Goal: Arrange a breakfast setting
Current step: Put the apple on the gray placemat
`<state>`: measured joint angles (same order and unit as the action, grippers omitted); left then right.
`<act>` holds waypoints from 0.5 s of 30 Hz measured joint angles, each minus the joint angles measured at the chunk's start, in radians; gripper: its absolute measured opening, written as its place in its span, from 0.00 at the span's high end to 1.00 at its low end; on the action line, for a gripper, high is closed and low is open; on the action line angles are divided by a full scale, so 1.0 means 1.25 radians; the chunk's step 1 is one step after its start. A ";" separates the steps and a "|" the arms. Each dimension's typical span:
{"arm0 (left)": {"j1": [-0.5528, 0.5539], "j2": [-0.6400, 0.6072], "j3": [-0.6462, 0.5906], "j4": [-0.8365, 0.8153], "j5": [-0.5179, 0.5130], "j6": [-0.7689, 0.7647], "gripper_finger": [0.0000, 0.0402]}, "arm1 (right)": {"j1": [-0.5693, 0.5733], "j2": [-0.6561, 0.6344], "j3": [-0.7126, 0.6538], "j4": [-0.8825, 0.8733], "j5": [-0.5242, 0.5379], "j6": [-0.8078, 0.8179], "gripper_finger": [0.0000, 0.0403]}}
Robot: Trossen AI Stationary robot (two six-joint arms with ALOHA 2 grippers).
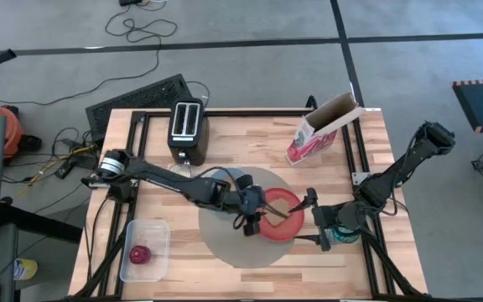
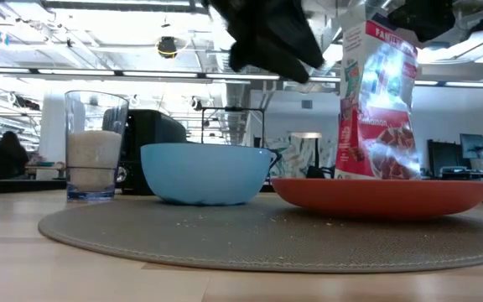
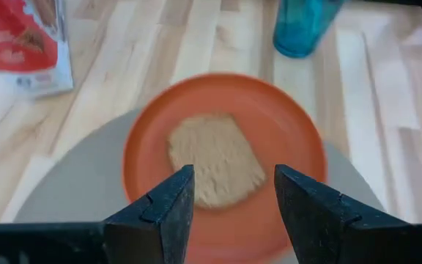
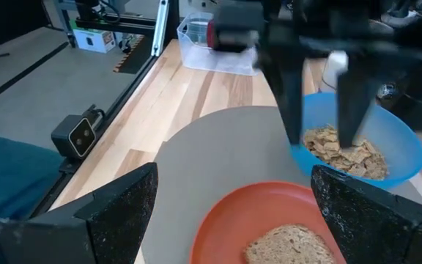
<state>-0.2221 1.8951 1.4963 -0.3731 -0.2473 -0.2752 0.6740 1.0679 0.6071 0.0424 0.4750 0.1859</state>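
Observation:
The red-orange plate [image 1: 285, 210] lies on the round grey-beige mat [image 1: 225, 243], with the toast slice [image 3: 215, 158] flat on it. My left gripper [image 3: 229, 213] hovers open above the plate's edge, over the toast, touching nothing. The light-blue bowl [image 4: 398, 143], holding cereal pieces, stands on the mat beside the plate, under my left arm. My right gripper [image 4: 234, 183] is open wide at the plate's right side, empty. The teal glass [image 1: 344, 233] stands on the table beside my right wrist. The red apple [image 1: 140, 253] lies in the clear tub. I see no spoon.
A red-and-white cereal box [image 1: 319, 132] stands open at the far right. The black-and-silver toaster [image 1: 187, 130] stands at the far edge. The clear tub [image 1: 145, 250] sits near the left front corner. A clear glass with white contents [image 2: 95, 147] stands left of the bowl.

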 joint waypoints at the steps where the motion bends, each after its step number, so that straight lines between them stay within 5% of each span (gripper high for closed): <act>1: -0.010 -0.011 0.000 -0.020 -0.006 -0.011 0.56 | -0.002 0.000 0.000 0.000 -0.001 0.000 0.04; 15: -0.194 -0.130 0.000 -0.294 -0.111 -0.253 0.56 | -0.002 0.000 0.000 0.082 -0.001 -0.009 0.04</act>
<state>-0.4652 1.7325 1.4967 -0.7410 -0.3859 -0.5911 0.6715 1.0676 0.6071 0.1448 0.4732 0.1745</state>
